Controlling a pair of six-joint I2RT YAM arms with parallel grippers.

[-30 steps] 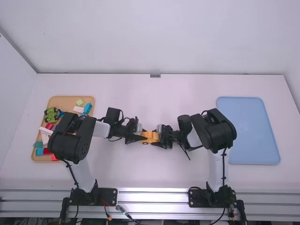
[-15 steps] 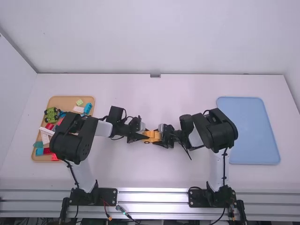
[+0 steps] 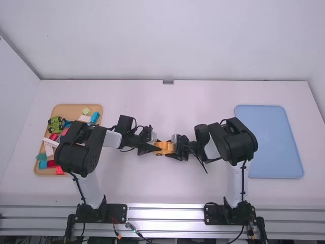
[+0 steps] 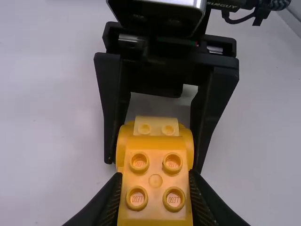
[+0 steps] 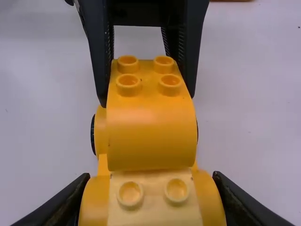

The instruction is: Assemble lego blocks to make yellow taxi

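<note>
In the high view, my left gripper (image 3: 154, 148) and right gripper (image 3: 177, 147) face each other at mid-table, holding the orange-yellow taxi blocks (image 3: 164, 148) between them. The left wrist view has the left gripper (image 4: 155, 195) shut on the sides of a curved yellow block (image 4: 155, 181) with four studs. That block rests on a yellow car base, around whose far end the other arm's fingers close. In the right wrist view, the right gripper (image 5: 153, 200) is shut on the yellow car base (image 5: 95, 200); a pale two-stud part (image 5: 153, 202) lies between its rounded sides. Black wheel edges show beside the base.
A wooden tray (image 3: 76, 108) at the left holds a green vehicle (image 3: 55, 124) and several colored blocks, partly behind the left arm. At the right lies a light blue tray (image 3: 269, 142), beyond the right arm.
Both grippers and the yellow blocks shifted slightly to the right together between the first and second high views. Since then they look still, with both grips unchanged.
</note>
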